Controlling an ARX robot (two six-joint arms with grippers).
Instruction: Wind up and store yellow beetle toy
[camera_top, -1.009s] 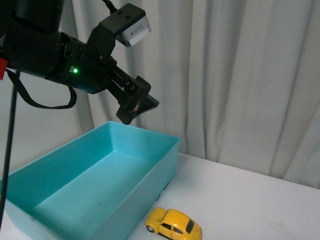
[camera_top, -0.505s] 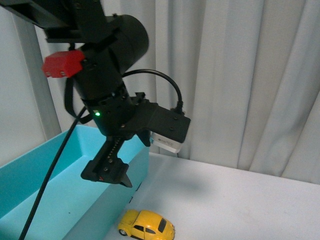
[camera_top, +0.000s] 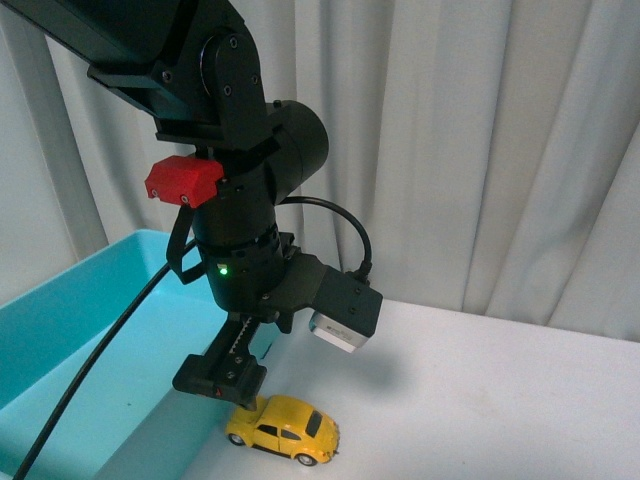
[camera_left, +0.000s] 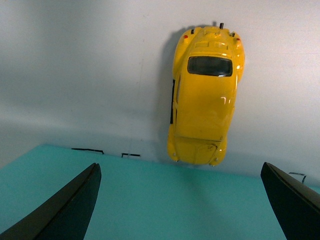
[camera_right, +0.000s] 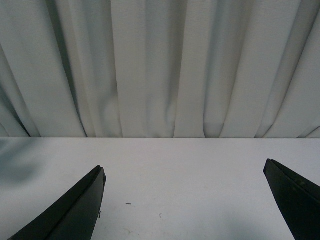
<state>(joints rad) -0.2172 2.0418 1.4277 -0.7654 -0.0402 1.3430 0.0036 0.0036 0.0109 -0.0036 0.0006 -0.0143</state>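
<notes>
The yellow beetle toy (camera_top: 285, 428) stands on its wheels on the white table (camera_top: 480, 400), right beside the teal bin (camera_top: 60, 330). My left gripper (camera_top: 222, 380) hangs open and pointing down just above the bin's rim, a little left of and above the car. In the left wrist view the car (camera_left: 206, 95) is seen from above, lying on the table past the bin's edge (camera_left: 150, 200), between my wide-open fingers (camera_left: 70, 207). My right gripper (camera_right: 182, 205) is open and empty over bare table; it does not show in the front view.
The teal bin fills the lower left of the front view. A pale curtain (camera_top: 480, 150) hangs behind the table and also shows in the right wrist view (camera_right: 160, 65). My left arm's black body stands over the bin's right side.
My left arm has swung from high over the bin down and toward the car, its gripper turning to point downward. The front camera's view has shifted, so bin and car sit further left.
</notes>
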